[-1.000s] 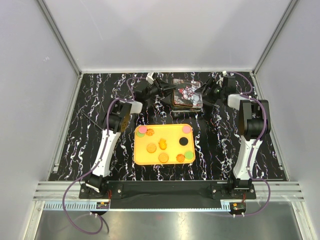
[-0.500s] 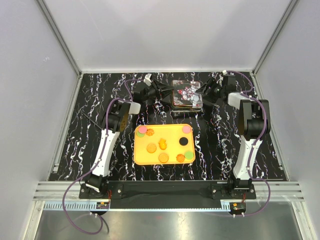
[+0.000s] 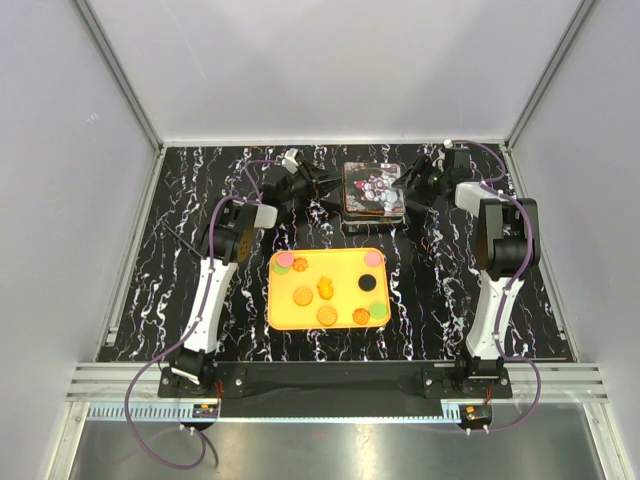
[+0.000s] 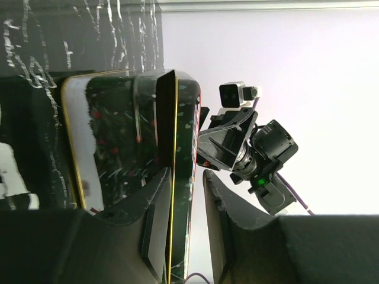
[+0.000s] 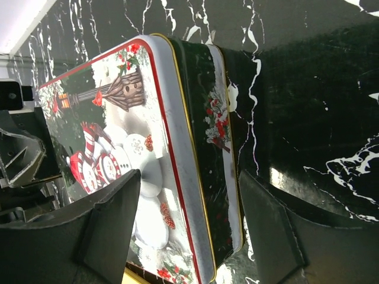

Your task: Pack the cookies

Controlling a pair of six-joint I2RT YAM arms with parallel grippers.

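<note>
The cookies (image 3: 326, 316) lie as small round discs on a yellow tray (image 3: 345, 268) at mid-table: several orange, plus pink, green and one black (image 3: 367, 283). A Christmas tin (image 3: 372, 188) with a snowman lid (image 5: 118, 148) lies flat at the back. My left gripper (image 3: 328, 186) is at the tin's left edge; in the left wrist view its jaws (image 4: 188, 171) straddle the lid's rim (image 4: 177, 118), with a gap on one side. My right gripper (image 3: 403, 190) is at the tin's right edge, its jaws (image 5: 189, 174) wide open over the lid and side wall.
The black marble table (image 3: 180, 260) is walled by white panels on three sides. The yellow tray sits just in front of the tin. Both arm bases stand on the rail (image 3: 340, 378) at the near edge.
The tin looked tilted and shifted a second ago and now lies flat and square. My left gripper has drawn back a little to the left. The right gripper has barely moved.
</note>
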